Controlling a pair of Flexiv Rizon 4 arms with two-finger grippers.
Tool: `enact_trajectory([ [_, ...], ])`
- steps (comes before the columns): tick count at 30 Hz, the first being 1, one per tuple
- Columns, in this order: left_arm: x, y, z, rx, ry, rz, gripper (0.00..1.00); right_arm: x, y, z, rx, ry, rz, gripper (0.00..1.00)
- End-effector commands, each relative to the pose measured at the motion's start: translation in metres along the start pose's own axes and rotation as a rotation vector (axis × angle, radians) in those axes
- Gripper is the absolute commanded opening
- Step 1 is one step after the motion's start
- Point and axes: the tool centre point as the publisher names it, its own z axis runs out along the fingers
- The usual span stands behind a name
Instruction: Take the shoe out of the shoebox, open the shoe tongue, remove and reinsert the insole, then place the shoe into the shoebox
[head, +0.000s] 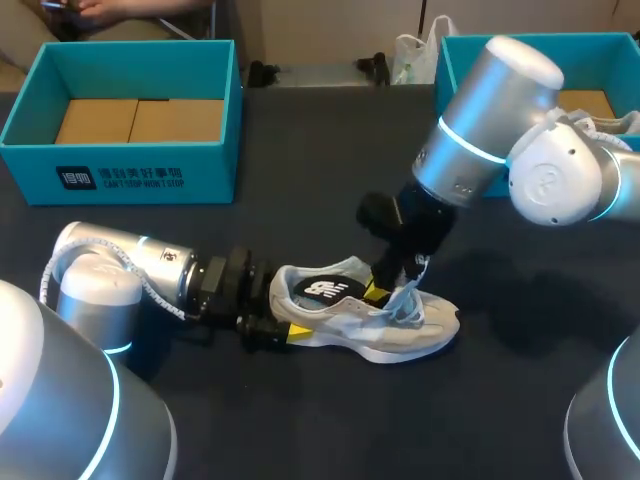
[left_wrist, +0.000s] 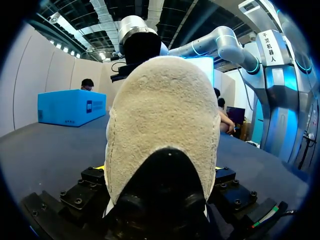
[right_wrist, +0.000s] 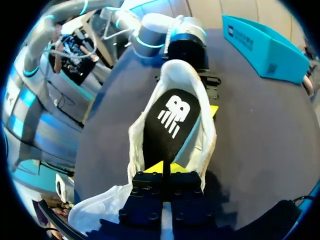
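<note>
The shoe (head: 385, 325) stands upright on the dark table (head: 300, 420), well in front of the two teal shoeboxes (head: 120, 165). The left gripper (left_wrist: 160, 172) clamps its heel from both sides. The right gripper (right_wrist: 164, 167) reaches into the opening, fingers pressed together on the front end of the black insole (right_wrist: 172, 120).

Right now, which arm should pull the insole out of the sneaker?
Right. The right end effector sits in the opening of the sneaker, pinching the black insole. The left end effector clamps the heel, steadying it.
</note>
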Motion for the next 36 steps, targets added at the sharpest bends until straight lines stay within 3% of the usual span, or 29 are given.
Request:
enact_trajectory([
  [1,-0.001,0.000,0.000,-0.002,-0.001,-0.001,0.00,-0.003,0.011,0.000,0.035,0.031,-0.031,0.39],
  [2,-0.001,0.000,0.000,-0.002,-0.001,-0.001,0.00,-0.004,0.015,0.001,0.055,0.035,-0.024,0.49],
  [3,-0.001,0.000,0.000,-0.002,-0.001,-0.001,0.00,-0.005,0.017,0.001,0.070,0.037,-0.024,0.69],
  [4,-0.001,0.000,0.000,-0.002,-0.001,-0.001,0.00,-0.005,0.019,0.001,0.083,0.030,-0.017,0.82],
  [8,-0.001,0.000,0.000,-0.002,-0.001,-0.001,0.00,-0.005,0.024,0.000,0.114,0.013,0.006,0.85],
  [12,-0.001,0.000,0.000,-0.002,-0.001,-0.001,0.00,-0.007,0.029,0.003,0.169,-0.011,0.072,1.00],
  [20,-0.001,0.000,0.000,-0.002,-0.001,-0.001,0.00,-0.005,0.030,0.014,0.247,-0.086,0.175,0.99],
  [28,-0.001,0.000,0.000,-0.002,-0.001,-0.001,0.00,-0.009,0.028,0.019,0.284,-0.096,0.225,0.98],
  [33,-0.001,0.000,0.000,-0.002,-0.001,-0.001,0.00,-0.008,0.029,0.026,0.302,-0.150,0.230,0.87],
  [36,-0.001,0.000,0.000,-0.002,-0.001,-0.001,0.00,-0.006,0.028,0.029,0.289,-0.178,0.220,0.70],
])
